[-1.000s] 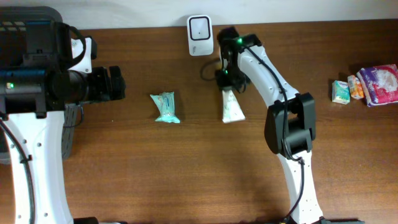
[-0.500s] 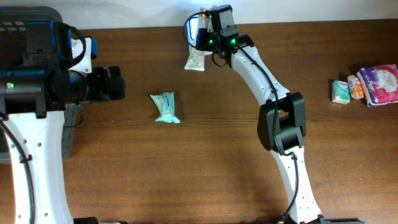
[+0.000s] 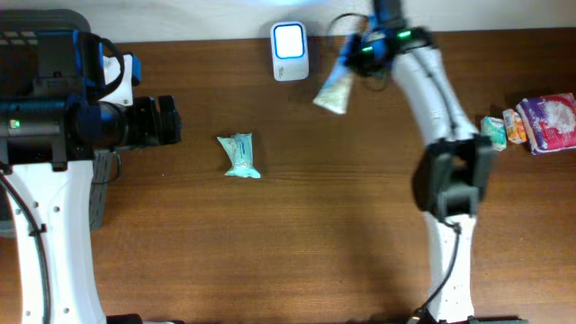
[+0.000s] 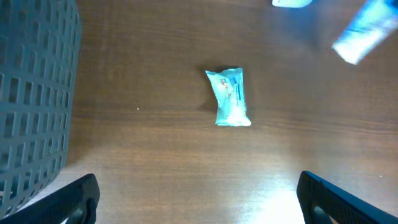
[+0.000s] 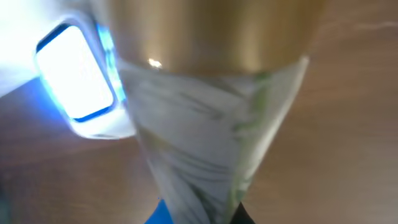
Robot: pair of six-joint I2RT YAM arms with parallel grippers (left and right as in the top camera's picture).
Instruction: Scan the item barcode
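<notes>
White tube point(image 3: 334, 91): it is held up in the air, off the tabletop point(image 3: 315, 243), and it is tilted. Its thin end is pinched and its wide end is pointed down and to the left. It is seen just to the right of the scanner point(image 3: 290, 40), with a gap between them.
Right hand point(image 3: 354, 63): it is pressed tight on the thin end of the white tube. It is held high near the back edge of the tabletop.
Scanner: it is stood at the back of the tabletop, by the wall. Its face is lit up bright white, with a blue glow at the edge.
Right wrist view: the middle is filled by the white tube with green marks on it, and the picture is blurred. The glowing scanner is seen to the left of the tube.
Left hand point(image 3: 176, 120): it is spread wide and nothing is held in it. It is kept at the left side and is pointed to the right.
Teal packet point(image 3: 239, 155): it is laid flat on the tabletop, to the right of the left hand. It is touched by nothing.
Basket point(image 4: 34, 93): it is dark, with many square holes, and is placed at the far left.
Small packs point(image 3: 549, 121): they are laid close together at the right edge, well apart from the tube.
Tabletop: it is made of brown wood.
</notes>
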